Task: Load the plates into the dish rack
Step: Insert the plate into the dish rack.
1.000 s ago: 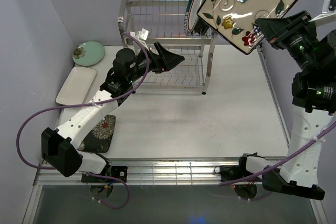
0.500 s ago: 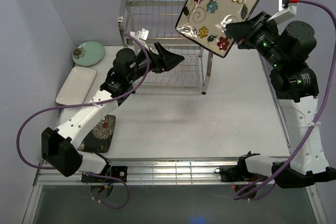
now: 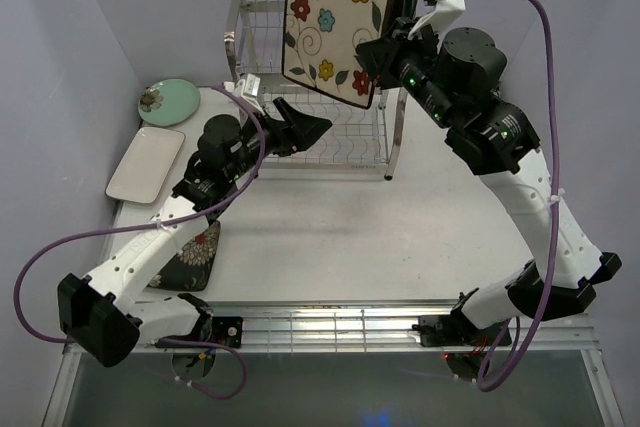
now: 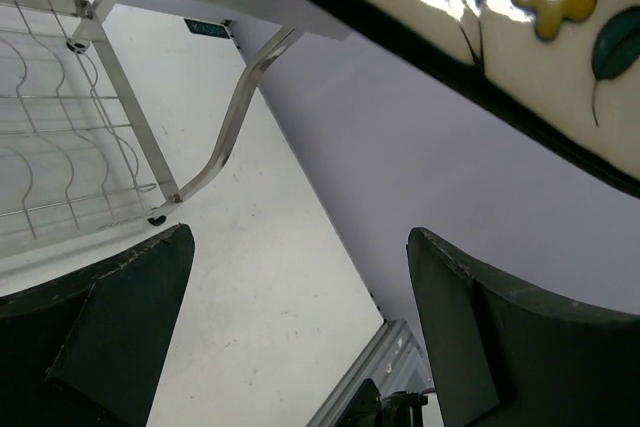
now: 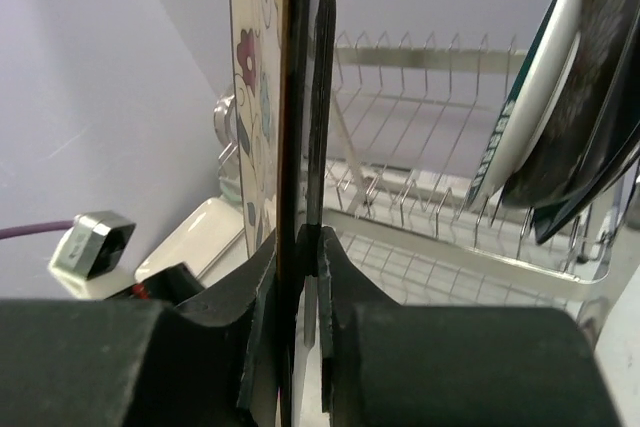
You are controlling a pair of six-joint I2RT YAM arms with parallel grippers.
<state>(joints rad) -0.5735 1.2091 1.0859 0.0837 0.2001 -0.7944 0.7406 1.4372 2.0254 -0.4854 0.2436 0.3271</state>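
My right gripper (image 3: 376, 55) is shut on the cream flowered square plate (image 3: 333, 27) and holds it upright above the dish rack (image 3: 243, 42). In the right wrist view the plate (image 5: 252, 67) is edge-on between the pads (image 5: 298, 247). A teal-rimmed white plate (image 5: 530, 87) and a dark floral plate (image 5: 592, 97) stand in the rack's upper tier (image 5: 420, 217). My left gripper (image 3: 303, 127) is open and empty at the front of the lower tier; its view shows the rack (image 4: 100, 127) and the held plate (image 4: 520, 7) overhead.
On the table at the left lie a pale green round plate (image 3: 168, 101), a white rectangular plate (image 3: 146, 162) and a dark floral square plate (image 3: 190, 252) partly under my left arm. Walls close in at the left and the back.
My right arm has swung the cream plate leftward from the far right and turned it upright over the rack. My left arm has drawn back slightly, gripper still open.
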